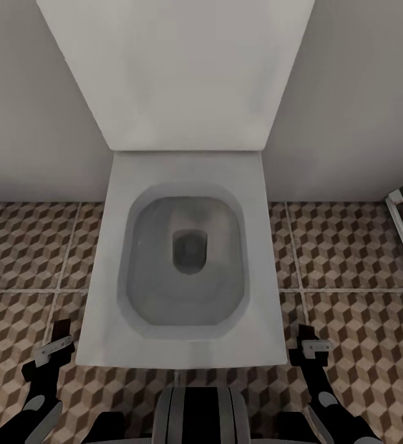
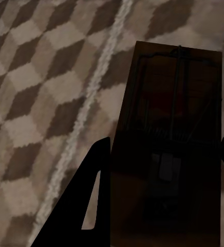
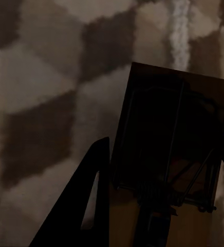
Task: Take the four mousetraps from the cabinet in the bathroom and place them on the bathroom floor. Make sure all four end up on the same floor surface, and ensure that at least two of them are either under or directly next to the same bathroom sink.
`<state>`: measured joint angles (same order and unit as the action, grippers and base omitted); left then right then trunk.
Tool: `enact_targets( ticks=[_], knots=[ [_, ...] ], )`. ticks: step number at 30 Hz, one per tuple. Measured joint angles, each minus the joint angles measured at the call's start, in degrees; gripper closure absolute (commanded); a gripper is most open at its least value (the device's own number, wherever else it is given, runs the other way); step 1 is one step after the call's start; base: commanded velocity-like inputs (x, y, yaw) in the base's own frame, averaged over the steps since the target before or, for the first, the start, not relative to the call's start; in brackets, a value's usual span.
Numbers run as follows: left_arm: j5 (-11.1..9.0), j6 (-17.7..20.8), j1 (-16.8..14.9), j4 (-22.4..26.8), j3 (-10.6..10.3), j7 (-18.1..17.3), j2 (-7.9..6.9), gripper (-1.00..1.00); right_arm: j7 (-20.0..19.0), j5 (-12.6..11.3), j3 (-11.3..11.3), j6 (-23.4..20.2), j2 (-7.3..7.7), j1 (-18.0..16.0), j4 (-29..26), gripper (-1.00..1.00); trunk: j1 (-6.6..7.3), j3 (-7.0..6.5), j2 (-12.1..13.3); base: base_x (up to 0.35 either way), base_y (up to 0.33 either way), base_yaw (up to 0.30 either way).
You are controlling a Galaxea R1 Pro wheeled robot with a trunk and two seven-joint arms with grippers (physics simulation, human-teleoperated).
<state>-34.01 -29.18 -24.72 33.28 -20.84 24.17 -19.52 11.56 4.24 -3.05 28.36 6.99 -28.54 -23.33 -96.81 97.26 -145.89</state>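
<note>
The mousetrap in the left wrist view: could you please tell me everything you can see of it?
The mousetrap is a flat, dark-brown rectangular slab that looks wooden, carrying thin metal wire bars, a coiled spring across its middle and a small pale plate nearer the camera. It sits between the fingers of the left gripper, which appear closed on its sides, and juts out over the bathroom floor with its cube-pattern tiles and pale grout line. Whether it touches the floor cannot be told.
</note>
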Motion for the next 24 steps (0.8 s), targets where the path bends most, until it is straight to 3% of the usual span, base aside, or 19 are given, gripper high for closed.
enact_targets(
  ticks=[24],
  knots=[
    [-0.1, 0.1, 0.0, 0.6, 0.4, 0.0, -0.09, 1.0, 0.1, 0.2, 0.1, 0.1, 0.0, -0.2, -2.2, 1.0, 0.0, 0.0, 0.0, -0.001, 0.0, 0.0]
  ],
)
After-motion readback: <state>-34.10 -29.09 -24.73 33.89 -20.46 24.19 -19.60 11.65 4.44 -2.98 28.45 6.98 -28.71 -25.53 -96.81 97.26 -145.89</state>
